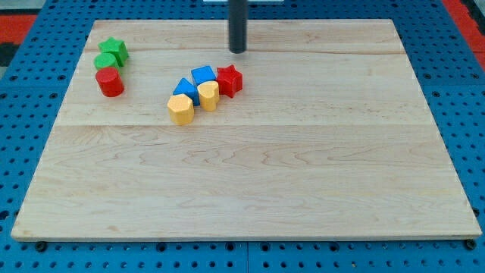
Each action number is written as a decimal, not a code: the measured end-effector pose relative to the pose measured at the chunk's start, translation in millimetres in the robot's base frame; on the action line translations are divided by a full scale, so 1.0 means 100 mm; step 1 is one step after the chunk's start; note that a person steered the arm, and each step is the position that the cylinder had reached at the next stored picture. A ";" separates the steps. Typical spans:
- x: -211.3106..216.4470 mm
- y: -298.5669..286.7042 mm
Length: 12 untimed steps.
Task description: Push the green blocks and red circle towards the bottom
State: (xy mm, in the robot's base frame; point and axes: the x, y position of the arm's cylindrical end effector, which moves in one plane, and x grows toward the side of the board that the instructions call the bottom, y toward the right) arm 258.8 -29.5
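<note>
Hovering near the view's top, your tip sits on the worktop just above the middle cluster, nearest the red star and the blue cube, apart from both. No pincer on this rod, so you get nothing to call apart or together. Your targets are well off to the view's left: green star at the top, green circle touching it below, red circle right under that, all three stacked in a tight column near the top left corner. Back in the cluster, a blue triangle sits beside the cube, with a yellow hexagon and another yellow block along its lower edge.
</note>
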 end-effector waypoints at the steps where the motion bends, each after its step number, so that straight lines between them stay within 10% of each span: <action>1: -0.15 -0.42; 5: -0.40 -2.14; 12: 1.22 -1.99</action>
State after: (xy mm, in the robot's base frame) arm 380.5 -228.9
